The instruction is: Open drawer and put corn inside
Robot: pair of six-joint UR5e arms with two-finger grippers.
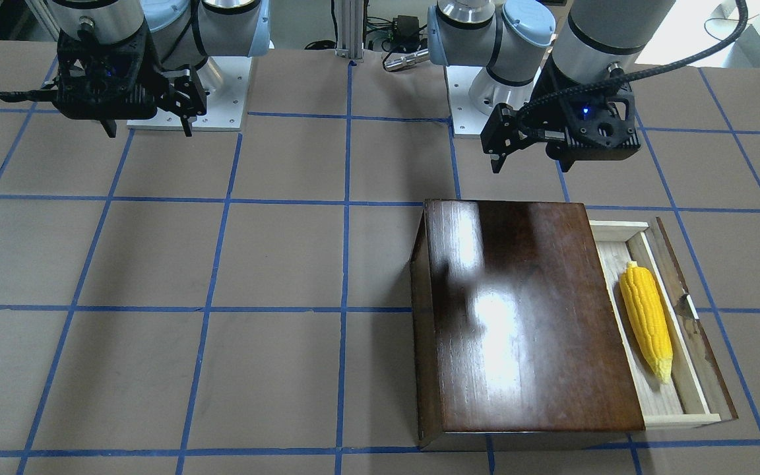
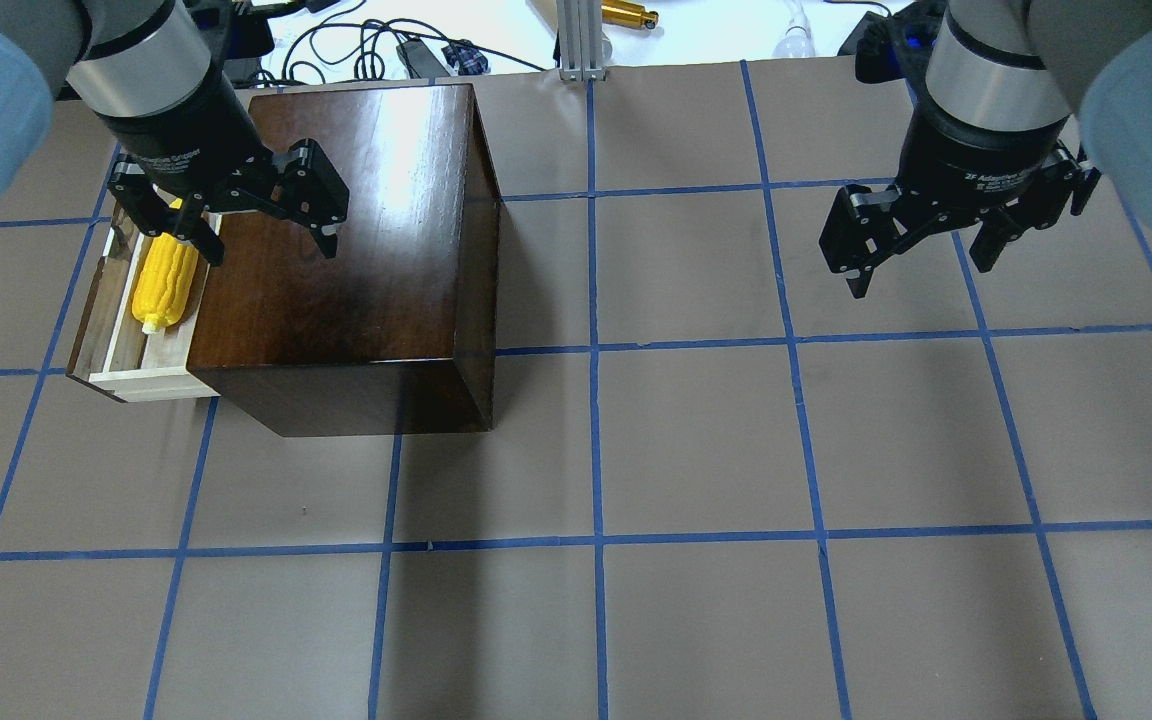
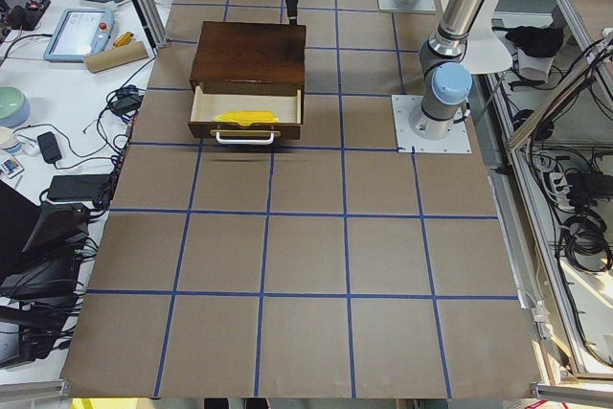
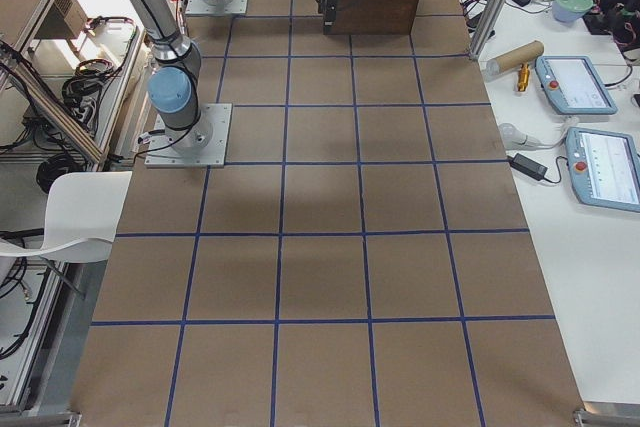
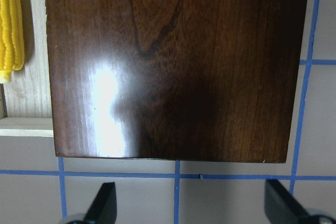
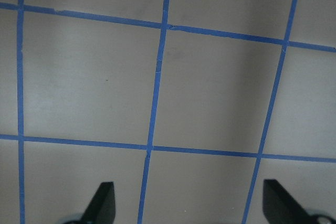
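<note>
Corn (image 1: 646, 321) in pulled-out drawer (image 1: 680, 417) of box (image 1: 525, 310)

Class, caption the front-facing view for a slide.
Corn lies in the box's open drawer; left gripper and right gripper hover open.

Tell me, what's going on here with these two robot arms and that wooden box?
The dark wooden box has its drawer pulled out at one side, and a yellow corn cob lies inside it. Neither arm holds anything: the left gripper hangs open above the box, and the right gripper hangs open over bare table, well away.
</note>
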